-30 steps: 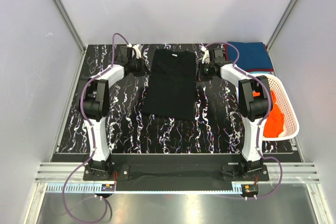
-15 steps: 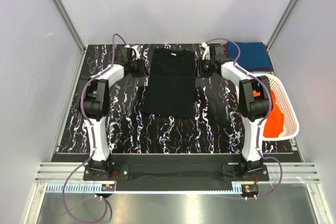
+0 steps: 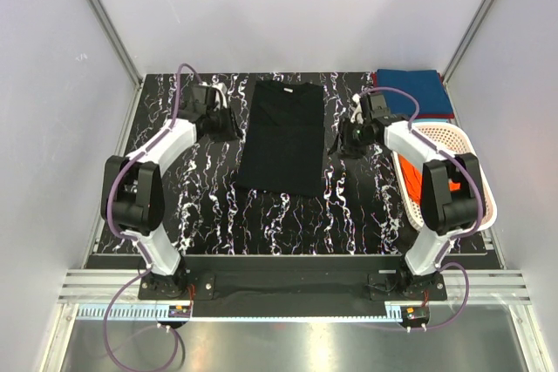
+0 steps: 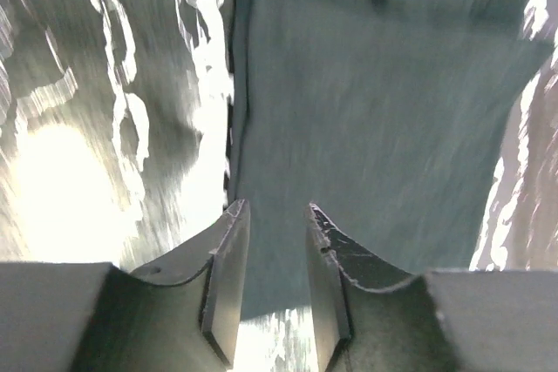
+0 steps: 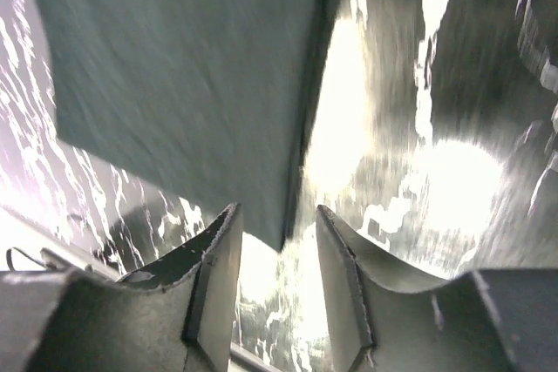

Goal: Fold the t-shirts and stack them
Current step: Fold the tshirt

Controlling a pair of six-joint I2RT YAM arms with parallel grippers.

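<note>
The black t-shirt (image 3: 283, 137) lies flat at the table's middle, folded into a broad rectangle. My left gripper (image 3: 227, 116) hovers at its left edge near the collar end, open, with the cloth's edge below the fingers. On the other side my right gripper (image 3: 347, 138) is open too, beside the shirt's right edge (image 5: 174, 76). Nothing sits between either pair of fingers. A folded teal-blue t-shirt (image 3: 414, 89) rests at the back right corner. The bright orange t-shirt (image 3: 409, 179) lies in the basket, partly behind my right arm.
The white lattice basket (image 3: 475, 172) stands at the table's right edge, close to my right forearm. White walls enclose the black marbled table (image 3: 209, 206) on three sides. Purple cables loop off both arms.
Both grippers have gone from shut to open and let go of the black shirt's edges. The right gripper has drawn back toward me and to the right; the left arm's elbow swung out left.
</note>
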